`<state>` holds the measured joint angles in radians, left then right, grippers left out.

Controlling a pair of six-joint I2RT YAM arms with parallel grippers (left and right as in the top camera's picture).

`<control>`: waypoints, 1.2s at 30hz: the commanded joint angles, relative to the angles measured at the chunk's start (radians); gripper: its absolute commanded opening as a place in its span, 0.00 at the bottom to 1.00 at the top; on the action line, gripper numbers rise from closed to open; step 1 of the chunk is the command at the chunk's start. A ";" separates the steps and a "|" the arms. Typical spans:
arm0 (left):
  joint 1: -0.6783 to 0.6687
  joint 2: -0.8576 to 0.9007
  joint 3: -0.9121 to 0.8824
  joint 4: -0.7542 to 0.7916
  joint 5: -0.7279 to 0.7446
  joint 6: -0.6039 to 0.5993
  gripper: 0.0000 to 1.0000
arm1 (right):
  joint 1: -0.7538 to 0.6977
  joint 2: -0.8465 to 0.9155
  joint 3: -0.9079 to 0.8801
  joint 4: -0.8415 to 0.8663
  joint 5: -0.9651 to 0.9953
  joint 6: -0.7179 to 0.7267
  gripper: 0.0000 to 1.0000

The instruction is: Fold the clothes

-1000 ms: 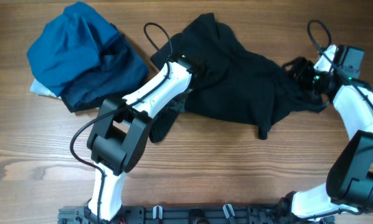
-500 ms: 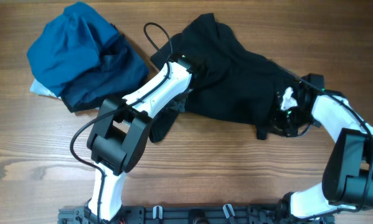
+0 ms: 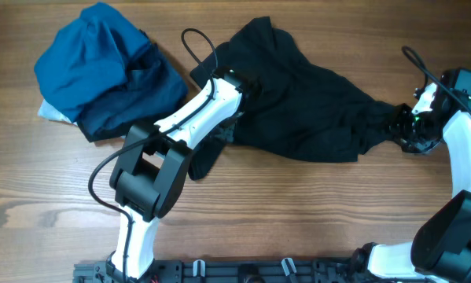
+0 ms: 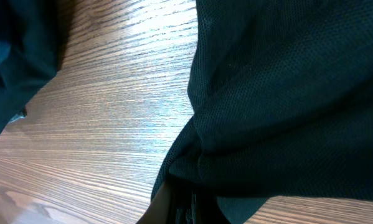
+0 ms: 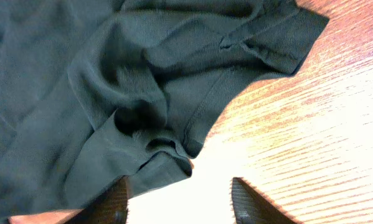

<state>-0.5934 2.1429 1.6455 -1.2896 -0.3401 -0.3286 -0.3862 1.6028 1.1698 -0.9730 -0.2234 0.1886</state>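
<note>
On the table, one black shirt

You see one black shirt lying on the wooden table. It is not folded. It is crumpled and bumpy. It runs from the upper middle of the frame to the right side, where it gets thin like a tail. A small dark end sticks out at its lower left. Up close, the cloth has tiny dots.
</note>
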 commanded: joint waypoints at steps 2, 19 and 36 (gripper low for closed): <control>0.005 -0.023 -0.003 -0.002 -0.016 -0.017 0.04 | 0.002 0.005 0.004 -0.105 -0.003 0.001 0.57; 0.007 -0.023 -0.003 -0.002 -0.016 -0.017 0.05 | 0.140 0.019 -0.306 0.382 -0.219 -0.055 0.26; 0.007 -0.023 -0.003 -0.005 -0.016 -0.017 0.05 | 0.141 0.105 -0.308 0.449 -0.170 -0.052 0.37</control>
<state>-0.5934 2.1429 1.6455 -1.2911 -0.3401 -0.3286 -0.2474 1.6947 0.8627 -0.5297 -0.3397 0.1780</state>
